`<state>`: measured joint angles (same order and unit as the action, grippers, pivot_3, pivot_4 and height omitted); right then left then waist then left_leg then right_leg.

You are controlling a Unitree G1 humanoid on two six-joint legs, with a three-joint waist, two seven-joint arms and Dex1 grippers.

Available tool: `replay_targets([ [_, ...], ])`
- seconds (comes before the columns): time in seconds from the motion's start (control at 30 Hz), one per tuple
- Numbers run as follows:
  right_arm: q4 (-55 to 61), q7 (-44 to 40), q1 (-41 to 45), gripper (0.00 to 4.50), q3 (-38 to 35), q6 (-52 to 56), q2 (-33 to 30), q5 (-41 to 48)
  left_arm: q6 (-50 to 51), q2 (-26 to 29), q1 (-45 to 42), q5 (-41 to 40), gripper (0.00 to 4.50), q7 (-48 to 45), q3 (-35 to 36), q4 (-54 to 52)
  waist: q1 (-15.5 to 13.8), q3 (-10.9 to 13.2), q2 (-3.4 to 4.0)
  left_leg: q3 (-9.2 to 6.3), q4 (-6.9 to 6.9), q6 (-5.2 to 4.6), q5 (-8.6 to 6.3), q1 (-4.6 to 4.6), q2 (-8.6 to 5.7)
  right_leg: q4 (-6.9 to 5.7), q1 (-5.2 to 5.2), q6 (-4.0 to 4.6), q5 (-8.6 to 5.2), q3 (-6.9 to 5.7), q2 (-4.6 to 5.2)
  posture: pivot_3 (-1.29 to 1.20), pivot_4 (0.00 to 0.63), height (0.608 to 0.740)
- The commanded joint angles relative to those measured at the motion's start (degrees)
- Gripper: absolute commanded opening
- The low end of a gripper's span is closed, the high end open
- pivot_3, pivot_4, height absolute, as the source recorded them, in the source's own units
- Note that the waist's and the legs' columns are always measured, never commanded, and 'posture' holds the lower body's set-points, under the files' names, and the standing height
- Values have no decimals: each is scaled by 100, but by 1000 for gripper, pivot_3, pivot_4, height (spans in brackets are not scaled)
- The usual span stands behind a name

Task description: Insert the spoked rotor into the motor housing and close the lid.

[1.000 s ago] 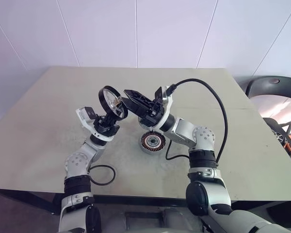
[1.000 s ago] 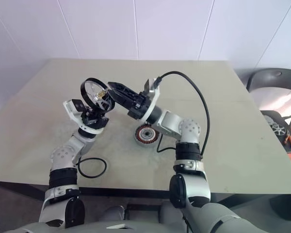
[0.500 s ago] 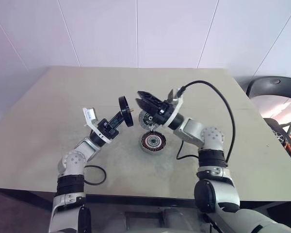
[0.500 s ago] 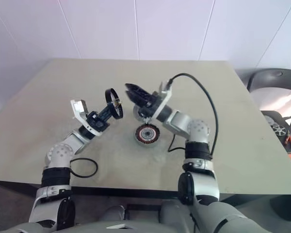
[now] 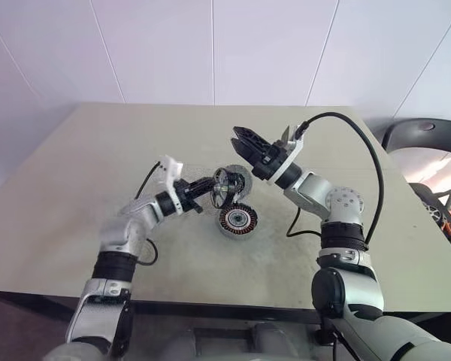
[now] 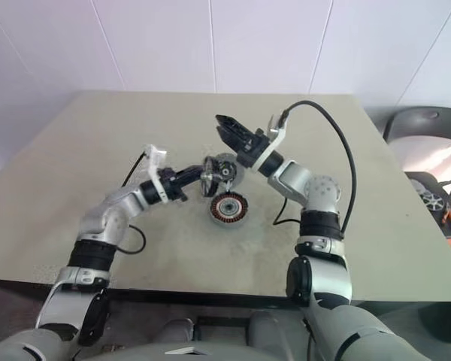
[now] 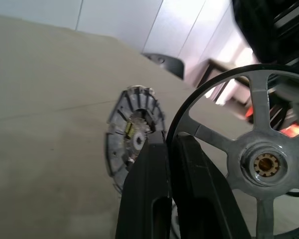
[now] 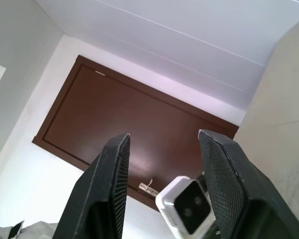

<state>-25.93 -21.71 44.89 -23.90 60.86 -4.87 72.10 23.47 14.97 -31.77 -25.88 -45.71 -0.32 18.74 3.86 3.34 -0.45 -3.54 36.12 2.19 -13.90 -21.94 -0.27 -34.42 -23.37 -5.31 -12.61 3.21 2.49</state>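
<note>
In the left eye view, the left gripper (image 5: 207,191) reached level across the tabletop (image 5: 68,180), its fingers pinching the black rim of the rotor (image 5: 227,186). A second before, it had held the rotor up high with the wheel facing the camera; since then the arm had come down and forward and the wrist had rolled, so the rotor hung just above and a little behind the housing (image 5: 236,219). The housing sat on the tabletop with its copper windings facing up and nothing in it. The right gripper (image 5: 248,141) had drawn back to the right and stood raised behind the rotor, apart from it, fingers spread and holding nothing.

The right eye view gave the same layout: rotor (image 6: 216,172) over the housing (image 6: 227,207), with the lid (image 6: 231,163) showing as a grey disc just behind the rotor.

In the left wrist view, the left gripper's fingers (image 7: 154,189) clamped the rotor's rim at its edge, silver spokes and brass-coloured hub (image 7: 265,163) plain to see. Beyond lay the lid (image 7: 134,142), its dark centre and a small green spot visible; whether it lay flat or leaned could not be told.

In the right wrist view, the two black fingers (image 8: 109,184) stood well apart against a wall and a brown door.

Judging by this, the rotor had passed to the left gripper alone and the insertion was about to begin; the rotor still needed tipping flat and centring over the housing.
</note>
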Motion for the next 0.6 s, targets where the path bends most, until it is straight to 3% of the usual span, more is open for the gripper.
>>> replay_targets([
  [0.03, 259, -48, 155, 2294, -39, -65, 44, 35, -471, -16, -369, 561, 206, 130, -270, 85, 9, 0, 0, 1, -2, 0, 0, 0, 0, 0, -2, -1, 1, 0, 0, 0, 0, 740],
  [0.27, 295, -37, 174, 2294, -68, -86, 54, 47, -420, 110, -677, 1045, 206, -122, -658, 171, 9, 0, 0, 0, -3, -1, 0, 9, 0, -27, -6, -6, 2, 0, -1, 0, 0, 740],
  [0.43, 275, -27, 253, 2294, -136, -105, -40, 62, -112, 448, -801, 1200, 206, -910, -1095, 84, 18, 1, 0, 2, 4, -1, 0, 22, 0, -52, -6, -22, -11, 3, -2, 0, 0, 740],
  [0.6, 265, 128, 325, 2294, -274, -332, -79, 11, -599, 605, -1069, 1762, 206, -1069, -1425, 542, 14, 1, 1, 0, 3, -1, 0, 40, 1, -71, -1, -14, -19, 3, -6, 0, 0, 740],
])
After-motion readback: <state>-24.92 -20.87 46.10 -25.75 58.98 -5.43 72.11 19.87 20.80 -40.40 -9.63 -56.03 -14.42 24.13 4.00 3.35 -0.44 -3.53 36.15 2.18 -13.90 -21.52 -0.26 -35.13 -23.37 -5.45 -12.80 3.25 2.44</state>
